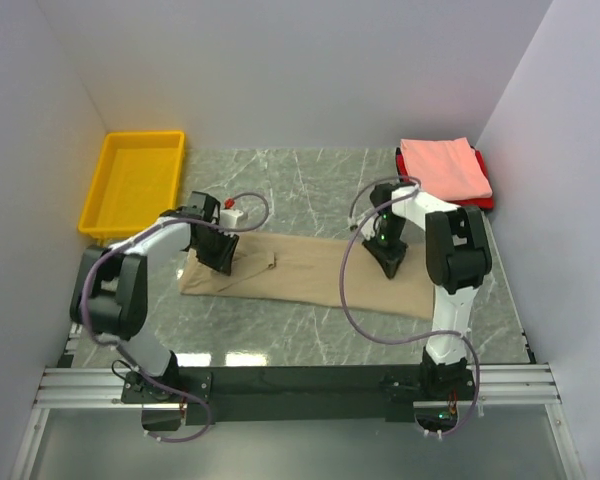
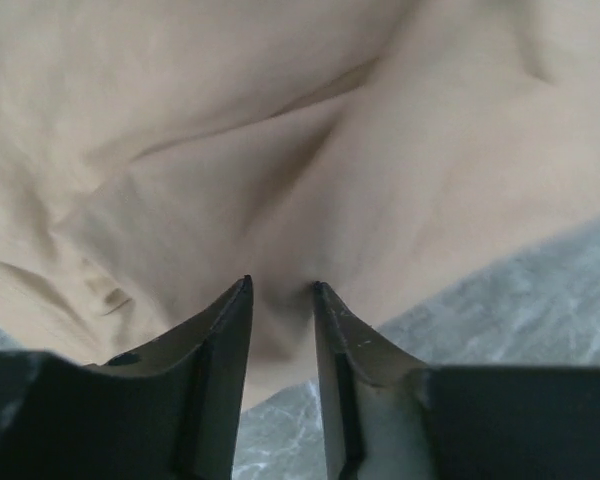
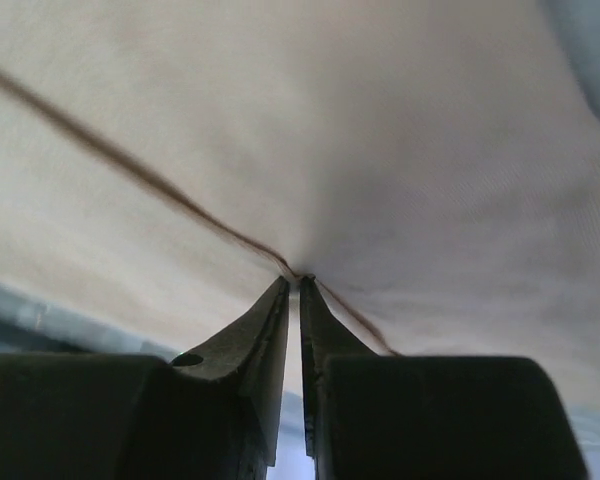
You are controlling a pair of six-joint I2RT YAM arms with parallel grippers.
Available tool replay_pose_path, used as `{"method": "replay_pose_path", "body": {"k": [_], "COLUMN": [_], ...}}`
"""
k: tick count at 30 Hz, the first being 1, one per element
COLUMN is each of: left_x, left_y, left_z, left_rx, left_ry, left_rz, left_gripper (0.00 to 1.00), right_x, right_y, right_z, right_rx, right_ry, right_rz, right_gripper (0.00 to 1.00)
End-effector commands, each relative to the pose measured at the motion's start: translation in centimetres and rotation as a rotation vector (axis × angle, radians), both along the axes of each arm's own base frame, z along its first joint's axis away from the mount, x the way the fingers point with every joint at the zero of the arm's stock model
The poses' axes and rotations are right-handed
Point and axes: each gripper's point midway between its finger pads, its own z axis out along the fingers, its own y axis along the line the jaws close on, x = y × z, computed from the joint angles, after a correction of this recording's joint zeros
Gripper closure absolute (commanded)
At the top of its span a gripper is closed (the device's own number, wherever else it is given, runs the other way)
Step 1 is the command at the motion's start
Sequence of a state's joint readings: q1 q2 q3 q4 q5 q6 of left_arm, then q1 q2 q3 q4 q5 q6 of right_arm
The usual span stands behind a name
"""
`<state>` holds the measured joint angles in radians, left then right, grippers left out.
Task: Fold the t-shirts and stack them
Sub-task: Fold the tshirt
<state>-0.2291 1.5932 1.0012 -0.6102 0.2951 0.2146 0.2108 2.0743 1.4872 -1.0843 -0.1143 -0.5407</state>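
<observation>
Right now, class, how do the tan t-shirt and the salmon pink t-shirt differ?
The tan t-shirt lies long across the table; the salmon pink t-shirt is folded compact. The right gripper pinches the tan t-shirt; nothing grips the pink one. The tan one rests on the table itself, the pink one on a red t-shirt. Both are plain cloth.

Left pincer (image 2: 283, 284) jaws apart, right pincer (image 3: 294, 281) seemingly pinched shut

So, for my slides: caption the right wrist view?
Right gripper pinching the tan shirt at a dark seam line, jaws almost shut on the cloth.
</observation>
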Motion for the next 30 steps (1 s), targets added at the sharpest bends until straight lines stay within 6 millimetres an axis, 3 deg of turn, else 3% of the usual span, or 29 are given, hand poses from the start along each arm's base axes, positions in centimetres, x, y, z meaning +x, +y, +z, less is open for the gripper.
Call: {"method": "replay_pose_path", "body": {"k": [1, 2, 3, 4, 5, 7, 8, 9, 10, 11, 13, 14, 17, 18, 19, 20, 21, 23, 25, 30], "left_x": [1.7, 3.5, 4.6, 6.0, 8.8, 12.0, 16.1, 17.5, 18.9, 22.1, 24.4, 26.2, 27.0, 26.6, 26.1, 24.7, 24.1, 22.4, 21.1, 18.9], "left_y": [0.6, 0.6, 0.9, 1.0, 1.2, 1.0, 0.2, -0.1, -0.7, -1.6, -2.6, -3.1, -3.7, -3.7, -3.7, -3.6, -3.6, -3.2, -3.1, -2.4], "left_z": [-2.5, -2.2, -3.9, -4.2, -4.7, -5.1, -2.8, -4.3, -3.7, -1.0, 0.4, 2.9, 6.9, 9.4, 10.2, 9.2, 11.2, 10.0, 10.5, 8.4], "left_rx": [0.049, 0.056, 0.087, 0.100, 0.116, 0.126, 0.112, 0.119, 0.099, 0.073, 0.035, 0.015, -0.062, -0.096, -0.114, -0.125, -0.148, -0.156, -0.189, -0.225], "left_ry": [0.046, 0.018, 0.029, 0.012, -0.019, -0.046, -0.136, -0.128, -0.151, -0.245, -0.300, -0.367, -0.448, -0.482, -0.493, -0.457, -0.491, -0.448, -0.415, -0.313], "left_rz": [0.086, 0.092, 0.086, 0.086, 0.082, 0.061, 0.049, 0.014, -0.008, -0.016, -0.043, -0.037, -0.025, -0.009, -0.012, -0.011, -0.001, 0.032, 0.070, 0.180], "left_gripper": [0.64, 0.65, 0.68, 0.69, 0.70, 0.69, 0.68, 0.65, 0.62, 0.59, 0.53, 0.51, 0.47, 0.45, 0.44, 0.43, 0.41, 0.41, 0.42, 0.47], "right_x": [-7.7, -8.5, -9.6, -9.6, -9.3, -8.3, -7.6, -6.2, -5.4, -3.9, -2.8, -2.5, -2.1, -1.9, -2.1, -2.2, -2.5, -3.5, -4.8, -9.4], "right_y": [1.9, 3.1, 3.3, 3.8, 4.2, 4.2, 4.0, 3.8, 3.6, 2.9, 2.2, 2.0, 1.6, 1.9, 1.8, 2.2, 2.5, 3.6, 4.6, 7.6], "right_z": [0.9, 2.1, 2.7, 3.8, 4.4, 5.6, 6.2, 6.7, 7.1, 7.0, 6.6, 6.2, 4.3, 3.6, 2.4, 1.9, 1.4, 0.2, -0.5, -0.9], "right_rx": [0.102, 0.175, 0.203, 0.245, 0.280, 0.303, 0.307, 0.294, 0.282, 0.235, 0.191, 0.179, 0.140, 0.130, 0.108, 0.103, 0.099, 0.098, 0.101, 0.180], "right_ry": [0.202, 0.195, 0.219, 0.190, 0.168, 0.113, 0.072, 0.015, -0.023, -0.090, -0.134, -0.139, -0.125, -0.126, -0.090, -0.073, -0.049, 0.008, 0.063, 0.204], "right_rz": [0.111, 0.120, 0.126, 0.134, 0.129, 0.120, 0.109, 0.110, 0.098, 0.101, 0.107, 0.111, 0.146, 0.162, 0.170, 0.180, 0.188, 0.214, 0.233, 0.276], "right_gripper": [0.84, 0.83, 0.83, 0.82, 0.80, 0.78, 0.78, 0.77, 0.77, 0.77, 0.77, 0.78, 0.79, 0.80, 0.80, 0.81, 0.82, 0.85, 0.85, 0.87]}}
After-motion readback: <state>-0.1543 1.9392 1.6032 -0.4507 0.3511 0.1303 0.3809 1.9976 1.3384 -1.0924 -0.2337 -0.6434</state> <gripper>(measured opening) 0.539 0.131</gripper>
